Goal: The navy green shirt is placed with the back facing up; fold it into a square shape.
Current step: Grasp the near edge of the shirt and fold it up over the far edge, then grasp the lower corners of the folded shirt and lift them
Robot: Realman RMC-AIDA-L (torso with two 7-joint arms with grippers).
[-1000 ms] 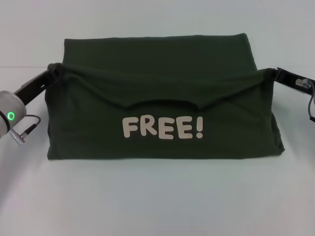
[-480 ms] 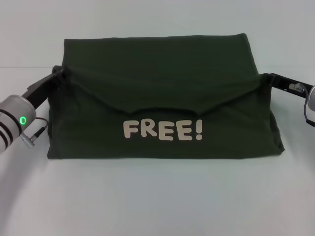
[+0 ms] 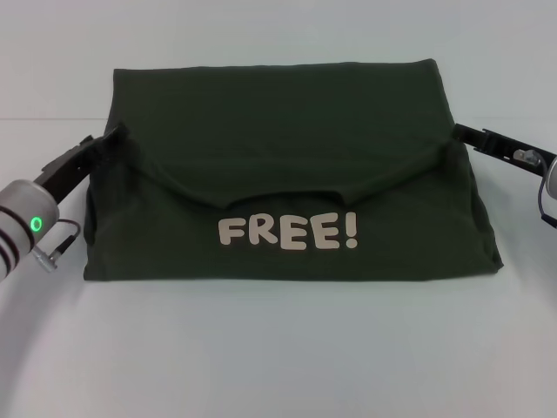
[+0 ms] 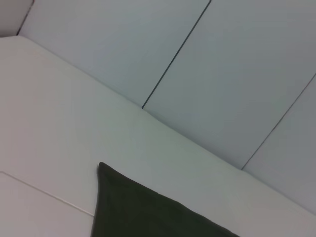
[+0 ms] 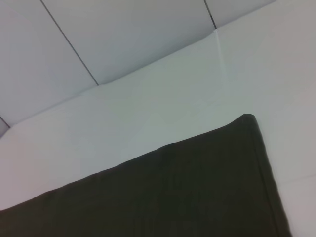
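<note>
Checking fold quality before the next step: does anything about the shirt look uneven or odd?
The navy green shirt has its near half folded over with the neckline sagging mid-fold above the "FREE!" print. The left gripper and right gripper sit at the two ends of that layer. The folded edge droops centrally rather than lying straight.

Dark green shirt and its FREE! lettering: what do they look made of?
The dark olive-green shirt looks like soft, matte knit fabric, likely cotton: it sags in smooth folds between the left gripper and right gripper. The cream FREE! lettering looks like flat, opaque print.

Dark olive shirt (image 3: pixel 287 113), cream "FREE!" lettering (image 3: pixel 288 232)
</note>
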